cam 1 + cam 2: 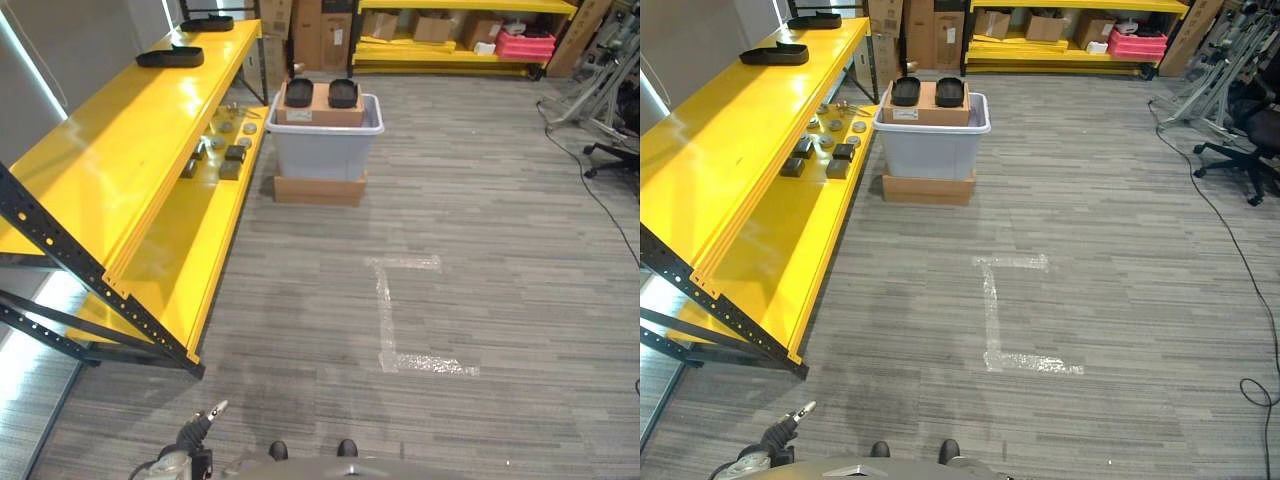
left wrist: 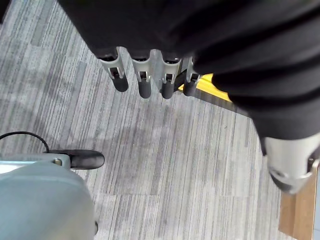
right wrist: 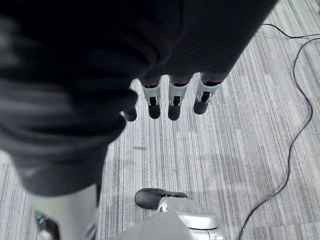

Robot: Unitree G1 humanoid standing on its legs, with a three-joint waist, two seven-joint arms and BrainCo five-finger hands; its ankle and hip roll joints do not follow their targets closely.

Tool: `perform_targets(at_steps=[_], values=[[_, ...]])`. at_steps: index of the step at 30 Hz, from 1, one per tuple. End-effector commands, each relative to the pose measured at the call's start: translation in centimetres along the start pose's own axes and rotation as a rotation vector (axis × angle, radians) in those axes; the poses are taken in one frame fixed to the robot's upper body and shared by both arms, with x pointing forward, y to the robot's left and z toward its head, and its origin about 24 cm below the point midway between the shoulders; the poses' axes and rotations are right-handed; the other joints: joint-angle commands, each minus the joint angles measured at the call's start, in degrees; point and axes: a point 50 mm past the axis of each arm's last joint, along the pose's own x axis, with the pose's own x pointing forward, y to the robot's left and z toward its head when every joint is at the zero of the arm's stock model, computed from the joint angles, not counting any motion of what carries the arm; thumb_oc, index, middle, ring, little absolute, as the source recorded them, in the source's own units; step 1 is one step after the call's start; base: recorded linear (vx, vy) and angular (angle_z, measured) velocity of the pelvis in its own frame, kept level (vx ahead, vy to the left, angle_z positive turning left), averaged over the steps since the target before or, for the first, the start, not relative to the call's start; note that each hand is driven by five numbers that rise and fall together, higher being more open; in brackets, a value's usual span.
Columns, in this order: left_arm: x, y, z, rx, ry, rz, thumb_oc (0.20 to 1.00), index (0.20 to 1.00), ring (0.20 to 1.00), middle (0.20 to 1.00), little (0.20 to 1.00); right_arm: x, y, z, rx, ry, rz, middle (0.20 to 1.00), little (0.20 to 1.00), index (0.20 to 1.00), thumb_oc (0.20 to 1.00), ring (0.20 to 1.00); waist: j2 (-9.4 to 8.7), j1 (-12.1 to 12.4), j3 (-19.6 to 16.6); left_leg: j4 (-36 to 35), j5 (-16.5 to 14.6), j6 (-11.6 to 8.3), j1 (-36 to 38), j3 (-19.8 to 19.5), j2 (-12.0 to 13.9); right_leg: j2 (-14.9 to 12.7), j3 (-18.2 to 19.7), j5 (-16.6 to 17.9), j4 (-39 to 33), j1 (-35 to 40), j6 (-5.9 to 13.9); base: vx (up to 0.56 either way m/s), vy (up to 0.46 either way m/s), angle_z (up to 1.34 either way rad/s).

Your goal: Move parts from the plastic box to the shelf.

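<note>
A grey plastic box (image 1: 325, 148) stands on a flat carton on the carpet, a few steps ahead beside the shelf's far end. A cardboard box (image 1: 320, 108) rests across its rim with two black parts (image 1: 299, 92) on top. The long yellow shelf (image 1: 120, 150) runs along the left. Its lower level holds several small dark and metal parts (image 1: 228, 155), and its top carries two black trays (image 1: 170, 57). My left hand (image 2: 144, 82) hangs over the carpet near the shelf's corner, fingers straight and holding nothing. My right hand (image 3: 175, 100) hangs open over bare carpet.
White tape marks (image 1: 395, 320) lie on the carpet between me and the box. A second yellow rack (image 1: 450, 30) with cartons lines the back wall. An office chair (image 1: 1250, 140), metal stands and a floor cable (image 1: 1230, 230) occupy the right side.
</note>
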Motion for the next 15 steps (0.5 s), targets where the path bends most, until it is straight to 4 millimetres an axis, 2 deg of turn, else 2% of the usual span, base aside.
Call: perform_targets(at_steps=[1, 11, 15], values=[[0.5, 0.0, 1.6, 0.013, -0.039, -0.011, 1.000, 1.000, 1.000, 1.000, 1.000, 0.1, -0.7, 0.6, -0.004, 0.014, -0.013, 1.000, 1.000, 1.000, 1.000, 1.000, -1.03, 0.77, -0.26, -0.28, -0.15, -1.36, -0.56, 0.33, -0.82, -3.60, -0.93, 0.33, 0.74, 1.19, 6.03, 0.00, 0.000, 0.00], [0.5, 0.1, 1.2, -0.028, -0.011, 0.040, 1.000, 1.000, 1.000, 1.000, 1.000, 0.1, -0.5, 0.6, -0.003, 0.018, -0.010, 1.000, 1.000, 1.000, 1.000, 1.000, -1.06, 0.87, -0.26, -0.17, -0.18, -1.34, -0.48, 0.24, -0.84, -3.69, -1.06, 0.31, 0.84, 1.33, 6.02, 0.00, 0.000, 0.00], [0.4, 0.3, 0.4, -0.041, 0.041, 0.093, 1.000, 1.000, 1.000, 1.000, 1.000, 0.1, -0.2, 0.3, -0.008, 0.024, -0.004, 1.000, 1.000, 1.000, 1.000, 1.000, -1.17, 0.81, -0.23, -0.10, -0.18, -1.33, -0.44, 0.20, -0.87, -3.66, -1.06, 0.27, 0.90, 1.43, 6.01, 0.00, 0.000, 0.00]])
